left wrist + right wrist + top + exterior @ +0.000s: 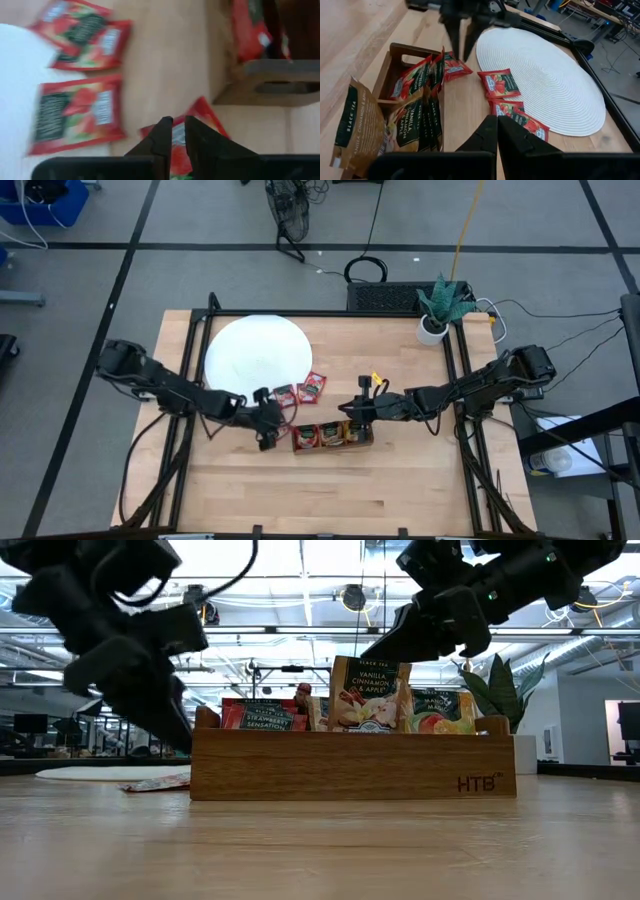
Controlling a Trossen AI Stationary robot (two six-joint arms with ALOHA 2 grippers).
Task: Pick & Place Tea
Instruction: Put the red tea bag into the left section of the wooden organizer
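Several tea sachets stand upright in the wooden tray (pixel 332 436), among them red ones (pixel 415 75) and a tall vanilla one (pixel 368 690). Three red sachets (pixel 312 387) lie flat at the edge of the white disc (pixel 255 355). Another red sachet (pixel 456 68) lies beside the tray's left end. My left gripper (pixel 461 52) points down over it, its fingers a narrow gap apart. My right gripper (pixel 496 122) hangs shut and empty above the tray's right part. My left gripper has its fingertips (pixel 165 127) right at the red sachet (pixel 202 112) beside the tray's end, coming from above at a slant. The fingers themselves hide the spot, so I cannot tell whether they touch it.
A potted plant (pixel 437 315) stands at the table's far right corner. Black frame rails (pixel 462 380) run along the table's left and right sides. Bare wood (pixel 330 490) stretches from the tray to the near edge.
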